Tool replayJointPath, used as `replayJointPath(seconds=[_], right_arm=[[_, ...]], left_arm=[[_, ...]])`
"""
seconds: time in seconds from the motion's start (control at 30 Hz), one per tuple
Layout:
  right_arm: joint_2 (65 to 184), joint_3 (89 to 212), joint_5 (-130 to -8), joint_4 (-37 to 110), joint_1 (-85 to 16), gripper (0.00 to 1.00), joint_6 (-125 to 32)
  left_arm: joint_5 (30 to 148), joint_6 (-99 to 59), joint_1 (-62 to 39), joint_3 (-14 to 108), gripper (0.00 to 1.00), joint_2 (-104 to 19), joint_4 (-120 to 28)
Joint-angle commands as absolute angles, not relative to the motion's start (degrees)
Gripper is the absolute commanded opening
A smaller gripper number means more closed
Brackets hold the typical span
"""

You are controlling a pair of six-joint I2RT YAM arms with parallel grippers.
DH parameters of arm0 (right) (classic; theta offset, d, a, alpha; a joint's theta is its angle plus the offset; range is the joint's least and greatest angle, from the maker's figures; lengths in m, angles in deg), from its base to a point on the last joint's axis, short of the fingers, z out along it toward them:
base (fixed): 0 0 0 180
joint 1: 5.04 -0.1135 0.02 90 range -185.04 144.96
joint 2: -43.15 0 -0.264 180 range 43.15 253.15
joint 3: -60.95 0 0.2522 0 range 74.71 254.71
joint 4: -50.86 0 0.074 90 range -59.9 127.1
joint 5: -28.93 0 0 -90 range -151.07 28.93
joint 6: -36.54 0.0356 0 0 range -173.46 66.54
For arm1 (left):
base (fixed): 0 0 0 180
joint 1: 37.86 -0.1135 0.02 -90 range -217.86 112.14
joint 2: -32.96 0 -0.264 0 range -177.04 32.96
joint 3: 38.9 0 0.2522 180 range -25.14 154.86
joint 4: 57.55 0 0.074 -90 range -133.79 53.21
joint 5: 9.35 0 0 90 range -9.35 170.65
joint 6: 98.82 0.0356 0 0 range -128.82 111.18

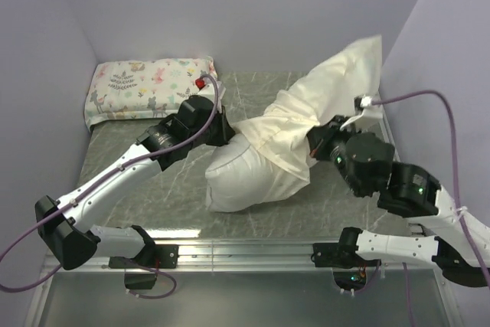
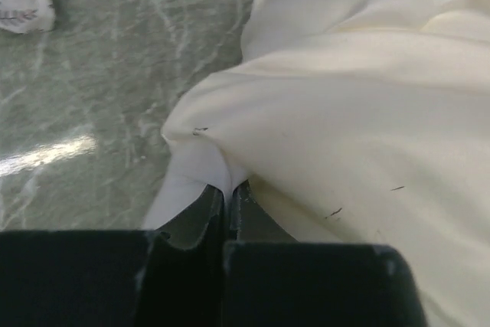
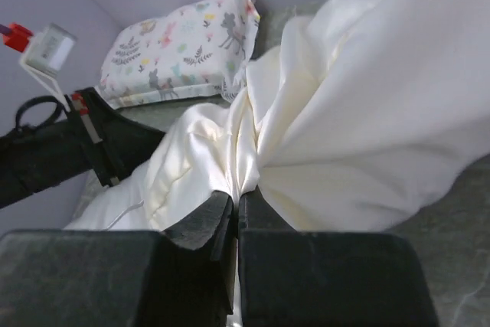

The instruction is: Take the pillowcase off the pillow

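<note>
Top external — printed pillow (image 1: 149, 86) far-left; pillowcase (image 1: 306, 112) perhaps hides right pincer (image 1: 315, 142).

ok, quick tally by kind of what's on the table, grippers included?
pillows: 2, the white pillow and the printed pillow
pillowcase: 1
grippers: 2, the left gripper and the right gripper
total: 5

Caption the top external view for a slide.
Right gripper grips pillowcase, left gripper clamps fabric at its opening, pillow half exposed.
</note>
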State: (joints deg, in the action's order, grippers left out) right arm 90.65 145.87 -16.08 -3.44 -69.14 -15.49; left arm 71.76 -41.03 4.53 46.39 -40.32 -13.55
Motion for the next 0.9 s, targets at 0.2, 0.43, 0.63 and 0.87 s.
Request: replayJointPath(seconds=[0.2,0.43,0.63,0.87], right_arm=[[114.67,159.89,-29.92,6.58,-58.58,0.00,-30.34],[137.79,160.06,-45.74,16.08,-46.36,0.00,-27.80],[144.65,158.39,-51.56,22.15,-41.79,0.00,-25.34],[145.63,156.10,-57.45,26.55,-34.59,0.00,-20.69]], left_arm=[[78.23,-37.30,-2.33,43.43,0.00,-41.84,-13.29],[82.43,-36.34,-11.23,46.57,0.67,-39.30,-12.95],[70.48,-35.36,-13.87,57.12,0.92,-35.60,-8.03],[78.60,-41.59,-10.63,43.47,0.99,-27.89,-11.79]])
